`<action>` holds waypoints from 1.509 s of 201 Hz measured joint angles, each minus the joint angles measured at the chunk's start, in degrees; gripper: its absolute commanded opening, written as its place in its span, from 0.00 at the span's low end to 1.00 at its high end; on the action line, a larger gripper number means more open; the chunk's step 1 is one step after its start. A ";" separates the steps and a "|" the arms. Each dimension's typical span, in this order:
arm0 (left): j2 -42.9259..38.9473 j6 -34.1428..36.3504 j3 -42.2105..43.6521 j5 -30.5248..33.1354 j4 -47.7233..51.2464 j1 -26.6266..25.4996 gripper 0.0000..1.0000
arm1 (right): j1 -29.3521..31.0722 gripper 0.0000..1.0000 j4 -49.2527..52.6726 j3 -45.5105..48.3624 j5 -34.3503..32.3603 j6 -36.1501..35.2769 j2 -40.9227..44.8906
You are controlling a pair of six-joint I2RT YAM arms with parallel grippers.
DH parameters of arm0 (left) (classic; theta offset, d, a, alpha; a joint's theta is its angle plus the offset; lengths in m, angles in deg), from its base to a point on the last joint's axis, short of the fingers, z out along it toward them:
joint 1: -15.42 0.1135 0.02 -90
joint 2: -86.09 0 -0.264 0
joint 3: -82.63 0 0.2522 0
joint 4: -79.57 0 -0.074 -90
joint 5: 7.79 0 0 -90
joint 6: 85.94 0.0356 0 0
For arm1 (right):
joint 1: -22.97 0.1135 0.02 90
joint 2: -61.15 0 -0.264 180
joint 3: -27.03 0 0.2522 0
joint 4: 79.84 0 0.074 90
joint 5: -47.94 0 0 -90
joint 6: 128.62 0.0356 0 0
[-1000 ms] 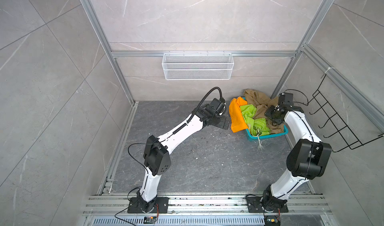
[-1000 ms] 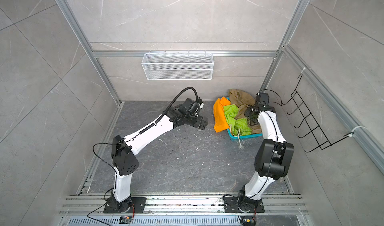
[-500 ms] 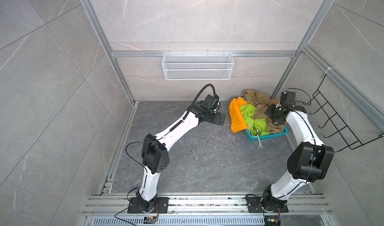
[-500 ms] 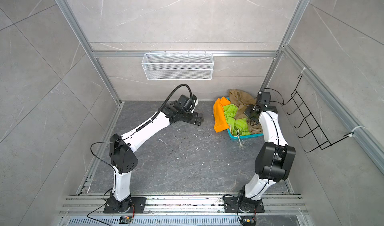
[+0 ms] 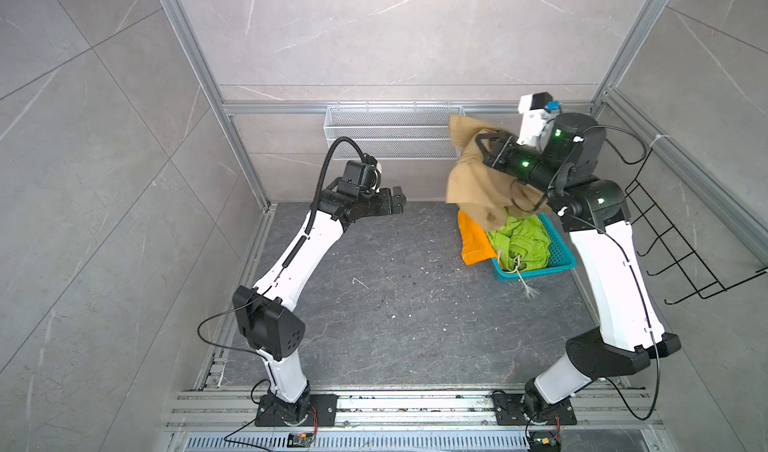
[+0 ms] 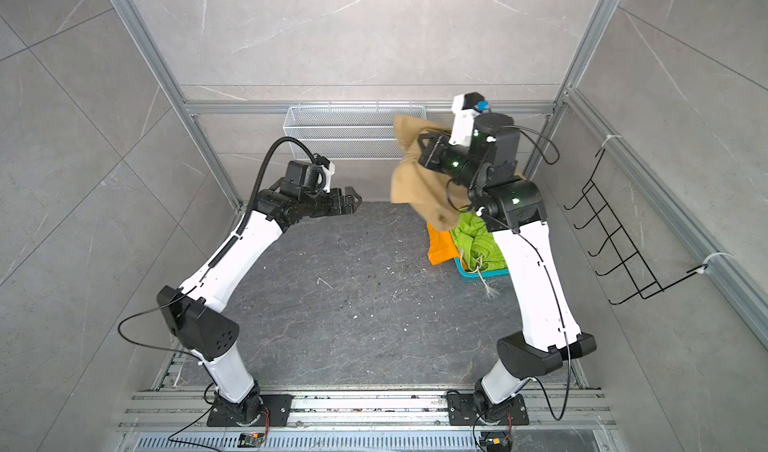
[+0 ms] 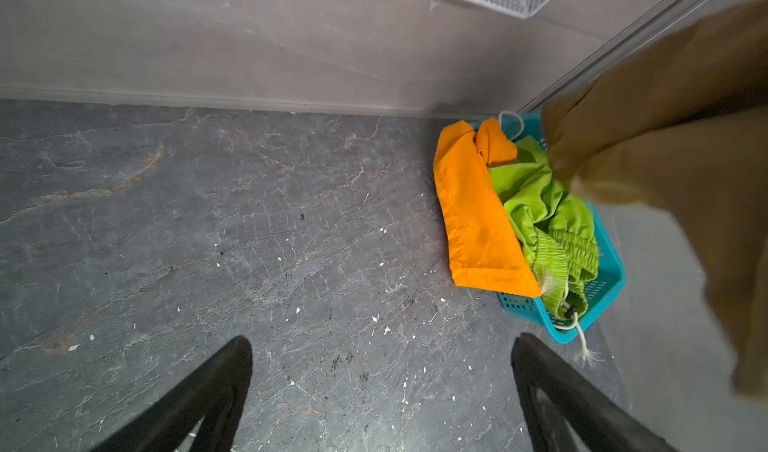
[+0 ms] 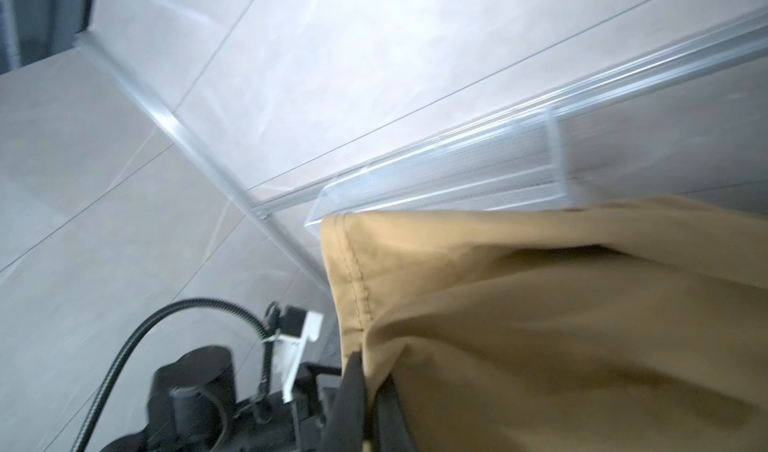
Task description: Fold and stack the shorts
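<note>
Above the teal perforated plastic basket (image 5: 561,254), right gripper (image 5: 484,148) pinches khaki tan fabric shorts (image 5: 473,188); left gripper (image 5: 400,199) has jaws spread wide, empty. Dark grey stone floor (image 5: 395,304), grey tiled walls (image 5: 395,34).

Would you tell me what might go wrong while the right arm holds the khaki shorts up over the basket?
1. The right gripper pinches the khaki shorts at one bunched spot, so they may slip or land crumpled.
2. Their hanging end hangs over the lime green shorts in the teal basket and might catch and drag them out.
3. The left gripper is open and apart from them, giving no second hold.
</note>
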 measured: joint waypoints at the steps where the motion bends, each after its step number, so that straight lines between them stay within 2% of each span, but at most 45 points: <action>1: -0.20 -0.02 0.24 0.00 -0.11 0.04 1.00 | 0.35 0.00 -0.11 0.15 -0.02 0.00 -0.09; 18: -4.35 -1.99 5.62 -0.39 -1.49 1.97 1.00 | 6.25 0.00 -2.10 5.46 0.17 0.04 -2.05; 26: -6.21 -3.10 8.52 -0.42 -2.25 3.41 1.00 | 8.50 0.07 -3.87 9.99 0.48 0.26 -3.34; 38: -8.50 -4.28 12.55 -0.09 -2.78 5.55 1.00 | 10.71 0.26 -6.14 17.68 1.07 1.20 -5.90; 60: -12.33 -6.03 19.26 1.25 -3.10 9.20 1.00 | 11.67 0.69 -5.81 28.63 1.68 2.75 -12.20; 78: -14.64 -6.78 22.62 1.88 -3.17 10.47 1.00 | 11.21 0.94 -3.13 31.65 1.73 1.97 -15.13; 87: -15.52 -6.95 23.47 1.90 -3.15 10.51 1.00 | 10.95 1.00 -1.68 32.35 0.68 1.84 -14.91; 122: -16.26 -7.17 24.26 0.50 -4.15 9.79 1.00 | 7.41 0.99 0.00 36.89 -5.44 -0.02 -5.84; 159: -12.85 -7.15 24.02 0.07 -4.94 3.65 1.00 | -6.56 1.00 1.14 45.92 -12.98 -0.02 5.44; 184: -7.69 -7.15 22.05 -0.11 -5.07 -1.73 1.00 | -11.87 1.00 3.23 47.43 -17.20 -1.27 5.92; 213: -3.26 -7.15 19.39 -0.35 -5.11 -6.40 1.00 | -12.85 0.99 4.33 47.43 -20.13 -2.82 4.44; 236: -2.25 -7.17 18.62 -1.31 -5.25 -7.67 1.00 | -13.73 0.97 4.33 47.50 -21.22 -3.23 1.84; 244: -2.25 -7.17 18.62 -1.49 -5.25 -7.72 1.00 | -14.05 0.92 4.07 48.00 -21.42 -3.43 1.38; 258: -2.25 -7.17 18.62 -1.60 -5.27 -7.67 1.00 | -14.56 0.78 3.87 49.31 -21.33 -4.02 1.27; 282: -2.27 -6.97 18.62 -1.38 -5.31 -7.58 1.00 | -14.99 0.28 3.41 49.46 -19.21 -3.78 0.28; 288: -2.25 -6.78 18.62 -1.36 -5.31 -7.56 1.00 | -15.02 0.20 3.21 49.40 -18.25 -3.65 -0.24; 303: -2.12 -6.19 18.29 -1.31 -4.87 -7.50 1.00 | -14.93 0.09 2.36 49.40 -15.65 -2.32 -1.03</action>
